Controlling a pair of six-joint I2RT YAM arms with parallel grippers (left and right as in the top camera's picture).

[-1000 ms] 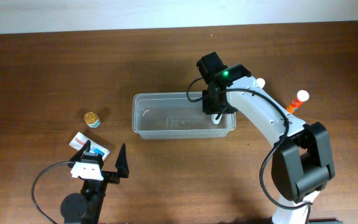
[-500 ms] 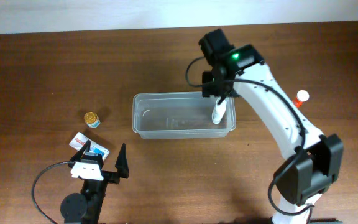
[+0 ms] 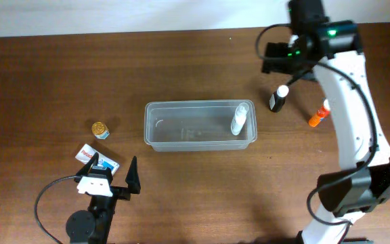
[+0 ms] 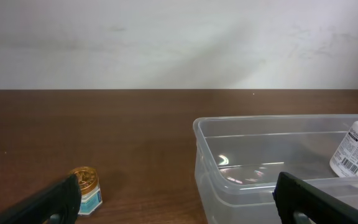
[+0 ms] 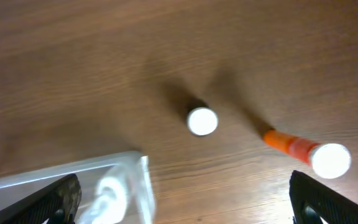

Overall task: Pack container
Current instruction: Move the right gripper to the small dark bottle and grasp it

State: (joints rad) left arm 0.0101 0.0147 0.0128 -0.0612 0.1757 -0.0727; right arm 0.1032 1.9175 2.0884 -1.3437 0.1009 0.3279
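The container (image 3: 181,125), a clear shallow tub, lies at the table's middle. A white bottle (image 3: 239,120) leans inside it at the right end, free of any gripper. My right gripper (image 3: 286,66) hangs open and empty high above the table, behind and to the right of the tub. Its wrist view looks down on the tub's corner (image 5: 143,163), the white bottle (image 5: 107,196), a dark bottle with a white cap (image 5: 202,121) and an orange tube (image 5: 288,144). My left gripper (image 3: 111,169) rests open near the front left, facing the container (image 4: 241,186).
The dark white-capped bottle (image 3: 279,99) stands right of the tub, and the orange tube (image 3: 320,113) lies further right. A small gold-lidded jar (image 3: 100,129) sits left of the tub. A blue-and-white packet (image 3: 99,157) lies by my left gripper.
My right gripper opened and let go of the white bottle inside the tub, then rose and swung back to the right. The left arm has not moved.
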